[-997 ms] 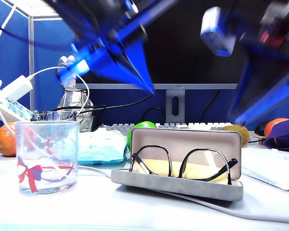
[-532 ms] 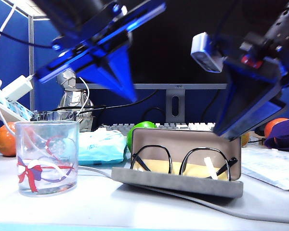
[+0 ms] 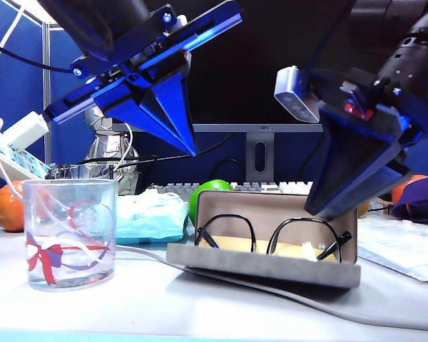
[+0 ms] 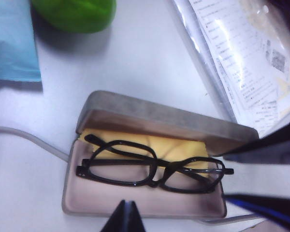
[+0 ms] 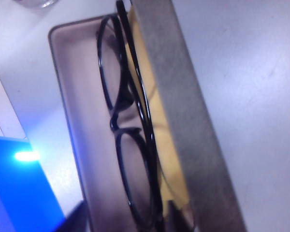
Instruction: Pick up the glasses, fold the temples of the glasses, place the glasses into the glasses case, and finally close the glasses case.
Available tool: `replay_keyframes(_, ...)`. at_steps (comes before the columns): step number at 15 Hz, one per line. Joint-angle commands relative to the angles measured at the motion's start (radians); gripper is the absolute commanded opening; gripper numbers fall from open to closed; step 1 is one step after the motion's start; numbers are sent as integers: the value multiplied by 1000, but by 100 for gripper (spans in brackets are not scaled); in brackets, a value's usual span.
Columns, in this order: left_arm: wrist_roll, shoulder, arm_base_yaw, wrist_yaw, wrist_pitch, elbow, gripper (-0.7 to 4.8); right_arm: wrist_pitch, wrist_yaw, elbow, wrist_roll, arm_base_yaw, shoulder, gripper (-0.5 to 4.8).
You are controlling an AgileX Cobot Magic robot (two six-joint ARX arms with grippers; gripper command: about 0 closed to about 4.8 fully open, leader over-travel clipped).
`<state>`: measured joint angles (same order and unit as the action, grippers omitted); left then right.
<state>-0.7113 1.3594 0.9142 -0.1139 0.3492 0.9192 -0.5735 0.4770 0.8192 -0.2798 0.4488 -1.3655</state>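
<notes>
- Claws first: my left gripper (image 3: 189, 146) hangs above the table, up and to the left of the case in the exterior view, its two fingers pressed together into one point with nothing between them.
- My right gripper (image 3: 327, 206) sits low at the right end of the glasses case (image 3: 264, 265), its blue fingers just in front of the raised lid; I cannot tell how wide they stand, and I see nothing held in them.
- The glasses (image 4: 152, 169) lie inside the open case, temples (image 5: 144, 104) folded behind the frame, resting on a yellow cloth (image 4: 179, 147).
- The case rests on the white table (image 3: 200, 306), lid propped up behind the tray.
- Left of the case stands a clear tumbler (image 3: 70, 231) with a red ribbon print.
- Behind lie a pale blue packet (image 3: 151, 216) and a green fruit (image 3: 207, 189).
- A grey cable (image 3: 385, 317) runs under the case.
</notes>
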Motion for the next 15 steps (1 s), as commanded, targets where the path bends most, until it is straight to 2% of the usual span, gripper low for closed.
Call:
replay_keyframes(1, 3, -1, 1, -2, -6, 0, -3, 19, 27, 3, 3, 2, -12, 103)
replay_keyframes(3, 3, -1, 1, -3, -6, 0, -3, 18, 43, 3, 4, 2, -14, 89)
replay_keyframes(4, 3, -1, 1, -3, -5, 0, -3, 17, 53, 3, 4, 2, -14, 109)
replay_keyframes(5, 3, -1, 1, -3, -3, 0, -3, 18, 53, 3, 4, 2, -14, 211)
replay_keyframes(7, 3, -1, 1, -3, 11, 0, -3, 18, 54, 3, 4, 2, -14, 229)
replay_keyframes(10, 3, -1, 1, -3, 16, 0, -3, 19, 54, 3, 3, 2, -16, 137)
replay_keyframes(11, 3, -1, 1, -3, 16, 0, -3, 19, 55, 3, 4, 3, -25, 123)
replay_keyframes(12, 3, -1, 1, -2, 17, 0, -3, 17, 67, 3, 4, 3, -32, 82)
replay_keyframes(14, 3, -1, 1, -2, 17, 0, -3, 18, 92, 3, 4, 4, -39, 79)
replay_keyframes(15, 3, -1, 1, -2, 17, 0, -3, 18, 94, 3, 4, 4, -39, 60)
